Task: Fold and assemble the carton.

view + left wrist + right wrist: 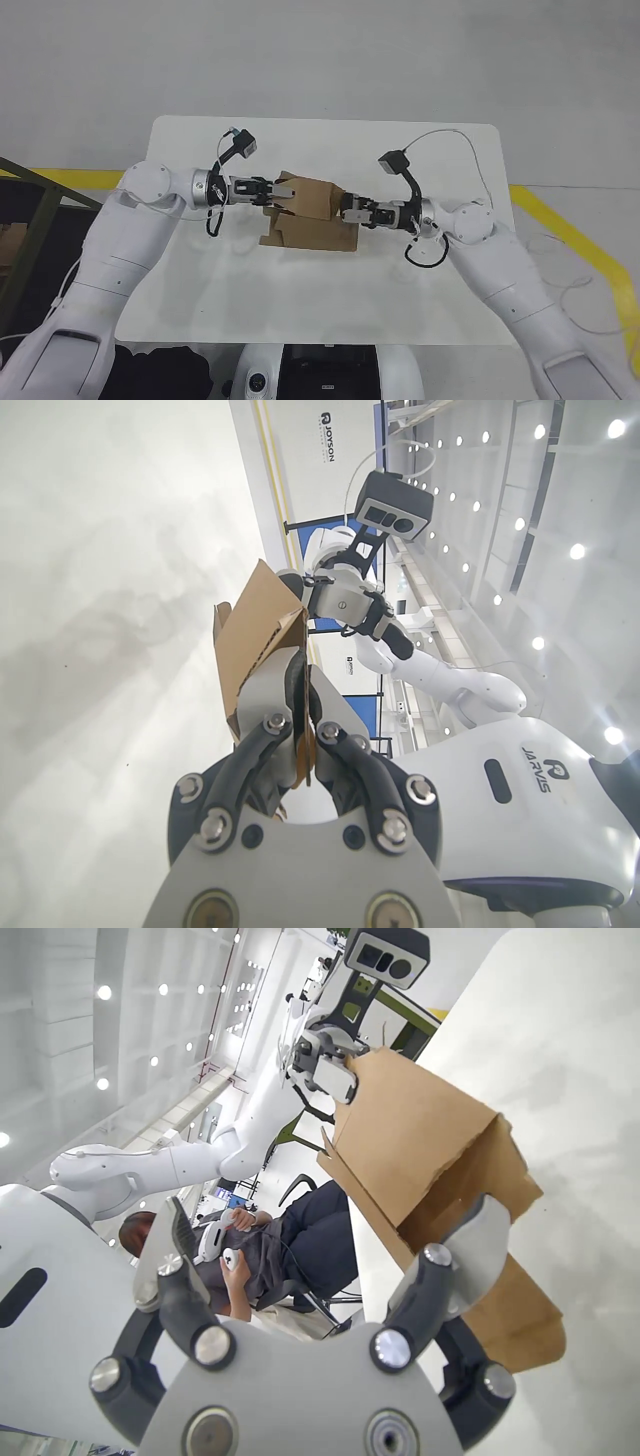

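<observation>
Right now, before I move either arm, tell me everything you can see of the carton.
The carton is plain brown corrugated cardboard, only partly folded: panels stand at angles, flaps hang loose and one end is open. It is held above the white table between the arms. The left pincer is shut on one edge; the right pincer is open at the opposite end, one finger against a panel.
</observation>
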Tool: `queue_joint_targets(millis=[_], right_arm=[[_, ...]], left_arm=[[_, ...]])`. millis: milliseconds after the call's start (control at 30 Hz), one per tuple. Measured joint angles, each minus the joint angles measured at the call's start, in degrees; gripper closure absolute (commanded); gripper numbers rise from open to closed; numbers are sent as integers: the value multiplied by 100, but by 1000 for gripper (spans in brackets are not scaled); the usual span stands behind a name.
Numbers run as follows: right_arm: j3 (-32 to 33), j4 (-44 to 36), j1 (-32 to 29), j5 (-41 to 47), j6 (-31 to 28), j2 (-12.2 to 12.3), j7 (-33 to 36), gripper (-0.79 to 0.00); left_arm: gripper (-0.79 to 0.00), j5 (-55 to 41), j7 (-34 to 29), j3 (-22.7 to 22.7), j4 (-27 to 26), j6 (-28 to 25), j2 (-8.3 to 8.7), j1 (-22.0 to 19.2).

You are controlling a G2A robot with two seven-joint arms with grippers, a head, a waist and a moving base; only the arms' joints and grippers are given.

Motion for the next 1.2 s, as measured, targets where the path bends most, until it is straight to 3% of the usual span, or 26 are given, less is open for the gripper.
queue_joint_targets(millis=[867, 1033, 1200], right_arm=[[-699, 882, 424, 1672, -26, -435, 522, -785], [-689, 884, 423, 1854, -1, -449, 548, -610], [-613, 832, 386, 1994, 73, -424, 622, -566]], left_arm=[[0, -341, -126, -154, -107, -33, 16, 127], [0, -335, -134, -178, -105, -23, 22, 145], [0, -322, -132, -188, -75, -10, 23, 147]])
